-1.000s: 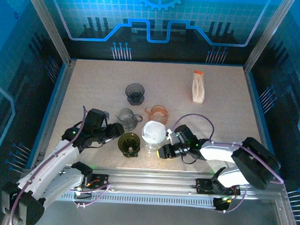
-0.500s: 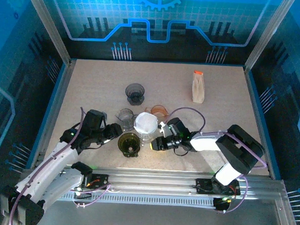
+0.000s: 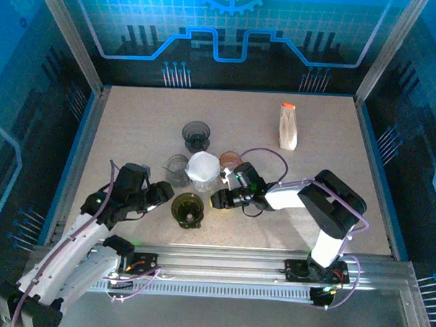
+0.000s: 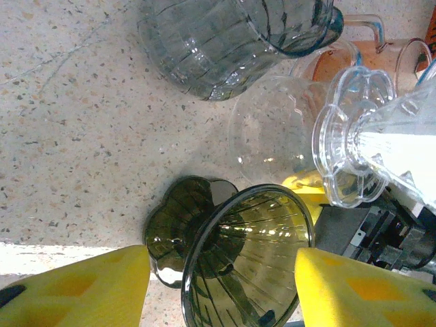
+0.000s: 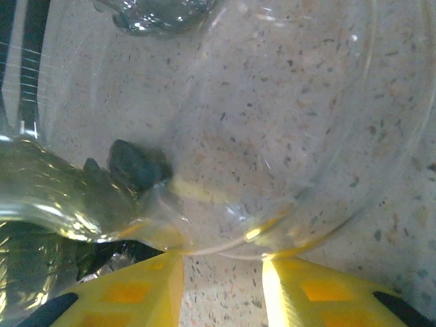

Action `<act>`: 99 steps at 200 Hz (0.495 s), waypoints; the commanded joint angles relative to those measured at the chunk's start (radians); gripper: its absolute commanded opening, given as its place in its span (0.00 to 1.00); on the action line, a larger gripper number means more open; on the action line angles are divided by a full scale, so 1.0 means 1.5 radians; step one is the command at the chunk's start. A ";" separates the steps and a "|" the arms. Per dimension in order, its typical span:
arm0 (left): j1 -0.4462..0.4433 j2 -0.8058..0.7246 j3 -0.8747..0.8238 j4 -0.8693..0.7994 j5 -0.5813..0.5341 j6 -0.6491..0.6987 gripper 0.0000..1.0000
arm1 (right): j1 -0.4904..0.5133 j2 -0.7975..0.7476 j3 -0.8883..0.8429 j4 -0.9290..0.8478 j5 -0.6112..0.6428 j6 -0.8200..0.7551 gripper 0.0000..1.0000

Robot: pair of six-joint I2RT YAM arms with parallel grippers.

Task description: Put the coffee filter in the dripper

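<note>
Left claw (image 4: 221, 276) is seen spread, one finger on either side of the green dripper (image 4: 238, 252) set on the bench (image 4: 68, 122). The clear dripper (image 4: 351, 136) has the right claw (image 5: 223, 262) low down by it and stands upright just beside the green one. The white filter (image 4: 402, 146) is seated inside the clear dripper.

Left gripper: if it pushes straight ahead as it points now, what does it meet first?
The olive-green dripper, dead ahead of the left gripper and in line with its open jaws; probably rim first; depth unclear.
</note>
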State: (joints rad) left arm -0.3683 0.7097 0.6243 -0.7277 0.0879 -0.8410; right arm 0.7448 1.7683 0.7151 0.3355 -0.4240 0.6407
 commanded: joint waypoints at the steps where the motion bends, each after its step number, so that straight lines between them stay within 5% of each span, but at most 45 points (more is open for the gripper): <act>1: 0.006 -0.013 -0.005 -0.021 -0.016 -0.020 0.59 | -0.005 0.025 0.032 0.040 0.003 0.002 0.36; 99: 0.006 -0.035 -0.013 -0.026 -0.022 -0.027 0.58 | 0.006 0.122 0.146 0.053 0.005 0.011 0.35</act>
State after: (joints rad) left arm -0.3683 0.6708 0.6178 -0.7448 0.0704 -0.8665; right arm 0.7464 1.9007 0.8680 0.3603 -0.4278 0.6559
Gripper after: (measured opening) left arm 0.587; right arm 0.351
